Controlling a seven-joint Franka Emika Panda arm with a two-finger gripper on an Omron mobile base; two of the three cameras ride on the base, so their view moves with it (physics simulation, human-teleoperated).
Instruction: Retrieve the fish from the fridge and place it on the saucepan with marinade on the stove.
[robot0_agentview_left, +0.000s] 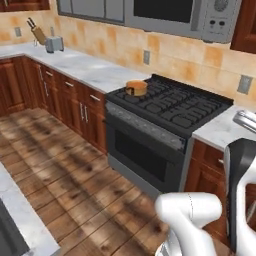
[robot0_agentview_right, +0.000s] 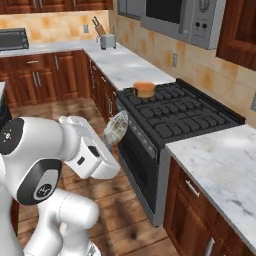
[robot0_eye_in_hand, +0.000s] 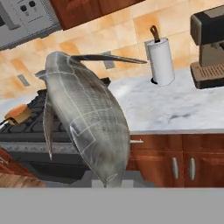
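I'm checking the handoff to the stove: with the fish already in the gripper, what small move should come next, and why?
Probably carry the fish forward and left toward the saucepan. The gripper is shut on the fish, out over the floor in front of the stove, above the level of its grates, while the pan sits on the front left burner, well apart from the fish.

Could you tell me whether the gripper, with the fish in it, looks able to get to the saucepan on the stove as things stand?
Probably yes. The gripper holds the fish just in front of the stove. The saucepan sits open-topped at the near left corner, nothing over it or between.
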